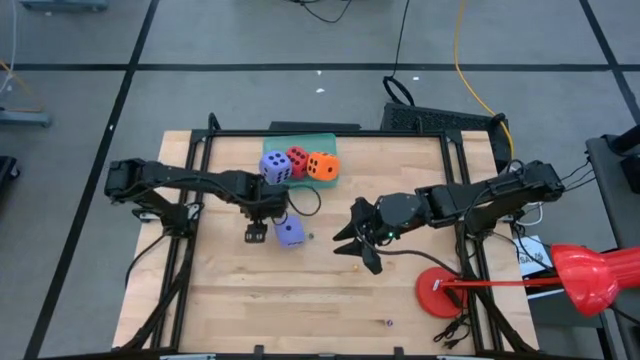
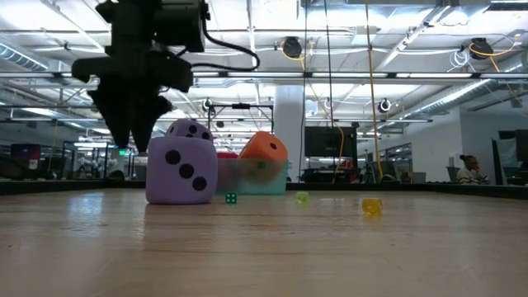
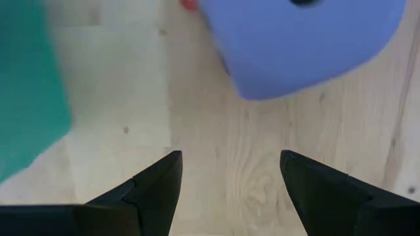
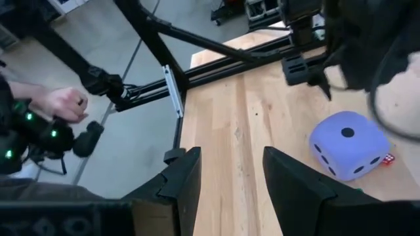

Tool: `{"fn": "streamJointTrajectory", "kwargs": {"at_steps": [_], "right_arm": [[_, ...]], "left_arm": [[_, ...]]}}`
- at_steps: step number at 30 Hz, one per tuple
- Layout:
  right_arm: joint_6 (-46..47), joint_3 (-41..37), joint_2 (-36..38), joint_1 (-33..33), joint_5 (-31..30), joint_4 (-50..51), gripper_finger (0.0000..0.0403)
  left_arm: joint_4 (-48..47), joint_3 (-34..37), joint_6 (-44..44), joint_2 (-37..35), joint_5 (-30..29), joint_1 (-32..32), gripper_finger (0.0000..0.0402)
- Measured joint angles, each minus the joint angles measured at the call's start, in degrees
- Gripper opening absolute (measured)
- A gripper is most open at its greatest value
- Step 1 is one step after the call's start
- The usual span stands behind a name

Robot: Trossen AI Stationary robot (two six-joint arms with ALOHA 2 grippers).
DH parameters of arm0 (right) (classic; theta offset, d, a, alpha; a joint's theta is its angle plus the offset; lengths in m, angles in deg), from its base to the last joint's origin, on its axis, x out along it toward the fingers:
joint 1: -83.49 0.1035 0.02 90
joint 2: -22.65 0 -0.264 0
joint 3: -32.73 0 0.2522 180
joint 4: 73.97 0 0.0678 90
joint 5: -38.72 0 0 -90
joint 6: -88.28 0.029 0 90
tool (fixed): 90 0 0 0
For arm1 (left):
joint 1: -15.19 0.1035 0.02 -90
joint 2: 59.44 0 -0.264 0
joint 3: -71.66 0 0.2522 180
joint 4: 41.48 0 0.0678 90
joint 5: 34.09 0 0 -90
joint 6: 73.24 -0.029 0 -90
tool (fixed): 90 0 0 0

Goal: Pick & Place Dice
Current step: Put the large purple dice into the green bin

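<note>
On the bare wood lies a purple-blue die (image 1: pixel 290 232) (image 2: pixel 177 169) (image 4: pixel 348 144). My left gripper (image 1: pixel 256 233) (image 3: pixel 230 190) points straight down just to its left, open, over bare wood and clear of the die (image 3: pixel 308 46). A second purple-blue die (image 1: pixel 276 167), a red die (image 1: pixel 297 158) and an orange die (image 1: pixel 322 166) (image 2: pixel 264 148) rest on the teal tray (image 1: pixel 305 141) at the far middle. My right gripper (image 1: pixel 355 240) (image 4: pixel 230 177) hovers open above the table, to the right of the loose die.
Tiny green (image 2: pixel 231 197) and yellow (image 2: pixel 371 206) cubes lie on the wood. A red disc (image 1: pixel 440 292) and a red body (image 1: pixel 590 275) sit at the right edge. Black frame rails (image 1: pixel 200 160) border the table. A person's hand (image 4: pixel 62 101) shows beyond the table.
</note>
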Motion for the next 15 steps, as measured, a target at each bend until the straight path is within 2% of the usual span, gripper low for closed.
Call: {"fn": "streamJointTrajectory", "kwargs": {"at_steps": [8,15], "right_arm": [[2.57,0.00,0.00,1.31,-1.98,-0.20,0.0153],[4.08,-0.93,0.02,4.38,-9.89,-0.09,0.0153]], "left_arm": [[0.50,0.04,-5.92,7.79,3.20,-0.50,0.0267],[7.27,0.04,-7.46,9.24,3.88,-2.70,0.0267]]}}
